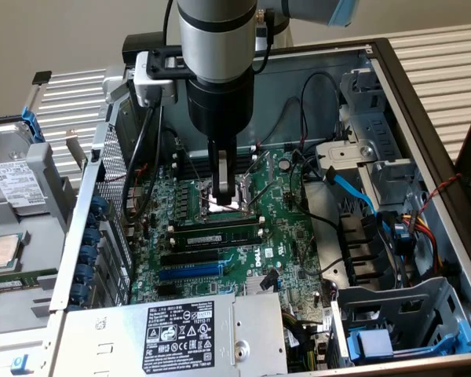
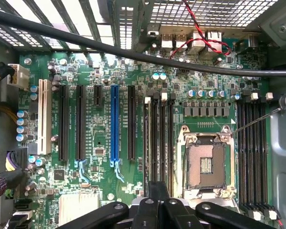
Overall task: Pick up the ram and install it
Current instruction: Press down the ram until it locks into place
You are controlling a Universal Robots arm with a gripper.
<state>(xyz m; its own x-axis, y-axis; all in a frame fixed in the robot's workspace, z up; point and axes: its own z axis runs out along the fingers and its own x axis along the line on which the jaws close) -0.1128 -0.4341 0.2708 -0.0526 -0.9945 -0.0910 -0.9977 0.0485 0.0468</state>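
Note:
The ram (image 1: pixel 220 232) is a long green stick with dark chips. It stands on edge in the memory slot nearest the expansion slots, on the green motherboard (image 1: pixel 290 236) inside the open computer case. In the wrist view the ram (image 2: pixel 146 143) is seen edge-on beside the other black memory slots (image 2: pixel 159 138). My gripper (image 1: pixel 224 203) hangs over the open CPU socket (image 1: pixel 220 208), just behind the ram, fingers pressed together with nothing between them. The shut gripper (image 2: pixel 158 188) points at the slots next to the socket (image 2: pixel 206 162).
A blue expansion slot (image 2: pixel 115 124) and a white one (image 2: pixel 44 117) lie beyond the ram. A black cable (image 2: pixel 133 55) crosses near the case wall. The labelled power supply (image 1: pixel 180 330) and a drive cage (image 1: pixel 392 314) bound the board. A hard drive (image 1: pixel 16 184) sits outside the case.

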